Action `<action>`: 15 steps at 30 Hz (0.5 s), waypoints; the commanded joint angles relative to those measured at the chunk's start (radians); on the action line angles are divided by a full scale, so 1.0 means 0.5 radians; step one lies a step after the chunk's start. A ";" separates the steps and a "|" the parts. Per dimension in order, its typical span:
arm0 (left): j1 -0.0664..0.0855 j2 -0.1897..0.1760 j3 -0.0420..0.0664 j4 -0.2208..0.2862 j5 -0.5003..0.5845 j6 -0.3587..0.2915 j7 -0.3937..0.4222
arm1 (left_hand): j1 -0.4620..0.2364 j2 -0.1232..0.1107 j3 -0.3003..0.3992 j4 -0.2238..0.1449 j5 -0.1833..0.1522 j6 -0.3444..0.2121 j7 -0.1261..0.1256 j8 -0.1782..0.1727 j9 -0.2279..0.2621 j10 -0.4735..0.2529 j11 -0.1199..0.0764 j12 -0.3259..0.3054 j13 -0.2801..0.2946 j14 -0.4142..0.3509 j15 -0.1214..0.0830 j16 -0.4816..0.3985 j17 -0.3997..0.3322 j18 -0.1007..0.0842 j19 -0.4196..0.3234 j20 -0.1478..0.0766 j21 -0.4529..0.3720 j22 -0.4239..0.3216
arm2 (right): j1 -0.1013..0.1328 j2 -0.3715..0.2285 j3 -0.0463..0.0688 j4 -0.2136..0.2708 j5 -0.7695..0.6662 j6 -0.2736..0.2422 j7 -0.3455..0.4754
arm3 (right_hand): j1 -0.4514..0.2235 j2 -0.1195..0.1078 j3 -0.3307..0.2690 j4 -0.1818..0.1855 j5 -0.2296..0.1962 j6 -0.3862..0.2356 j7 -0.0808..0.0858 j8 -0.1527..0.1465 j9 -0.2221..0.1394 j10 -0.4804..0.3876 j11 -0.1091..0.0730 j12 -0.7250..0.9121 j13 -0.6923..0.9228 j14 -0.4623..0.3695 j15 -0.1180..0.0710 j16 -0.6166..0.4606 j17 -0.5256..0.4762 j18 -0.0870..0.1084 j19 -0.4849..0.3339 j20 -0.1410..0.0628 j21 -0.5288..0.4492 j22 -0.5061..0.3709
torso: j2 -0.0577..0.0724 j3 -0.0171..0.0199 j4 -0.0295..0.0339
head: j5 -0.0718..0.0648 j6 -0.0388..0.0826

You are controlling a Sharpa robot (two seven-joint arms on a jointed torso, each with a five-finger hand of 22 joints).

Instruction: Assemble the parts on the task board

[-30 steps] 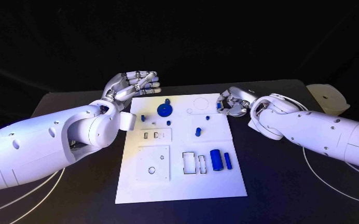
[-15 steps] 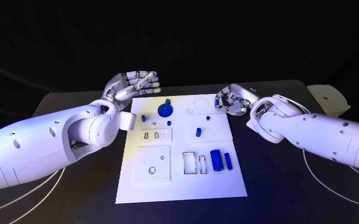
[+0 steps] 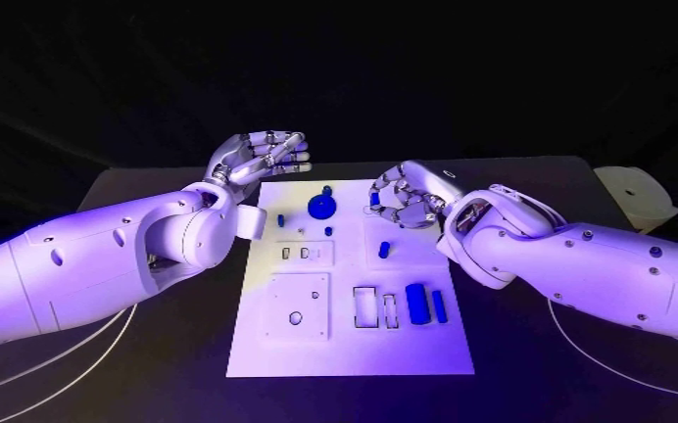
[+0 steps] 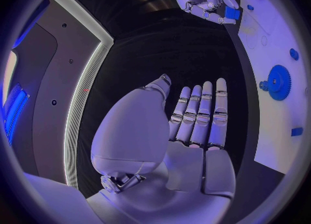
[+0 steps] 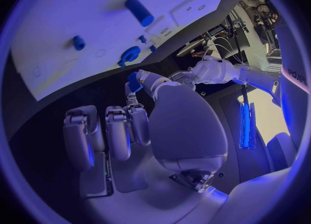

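Note:
The white task board (image 3: 354, 345) lies in the middle of the black table. On it are a blue gear (image 3: 323, 208), a small blue peg (image 3: 383, 249), and a blue cylinder (image 3: 417, 303) beside a thinner blue bar (image 3: 440, 306). My right hand (image 3: 403, 198) hovers over the board's far right part and pinches a small blue part (image 5: 134, 81) between thumb and fingertip. The same part (image 4: 233, 14) is seen in the left wrist view. My left hand (image 3: 262, 159) hangs beyond the board's far left corner, fingers stretched out (image 4: 201, 115), holding nothing. The gear (image 4: 279, 82) lies close to it.
A pale round object (image 3: 632, 193) stands at the table's right edge. Thin cables (image 3: 85, 354) run over the table under my left arm. The board's near left holds a square plate with a hole (image 3: 296, 317), and rectangular slots (image 3: 364, 306) lie left of the cylinder.
My right hand has moved left, from beside the board's far right corner to above the board, still with the small blue part. The left hand has stayed where it was.

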 commanded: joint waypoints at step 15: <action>0.002 0.084 0.001 -0.089 0.003 0.035 0.006 | -0.001 0.002 0.015 0.001 0.004 0.013 0.064 -0.006 0.000 0.004 0.007 0.000 0.000 0.010 0.000 -0.007 0.003 0.029 -0.002 0.004 -0.008 0.000 | -0.130 0.372 -0.038 -0.050 -0.442 0.148 -0.382 | -0.009 0.030 0.013 0.006 -0.003 -0.003 -0.003 0.017 0.022 0.007 -0.005 0.000 0.287 0.208 -0.019 0.011 0.526 -0.014 0.209 -0.021 0.009 0.526 | -0.022 -0.0328 0.028 | 0.103 -0.060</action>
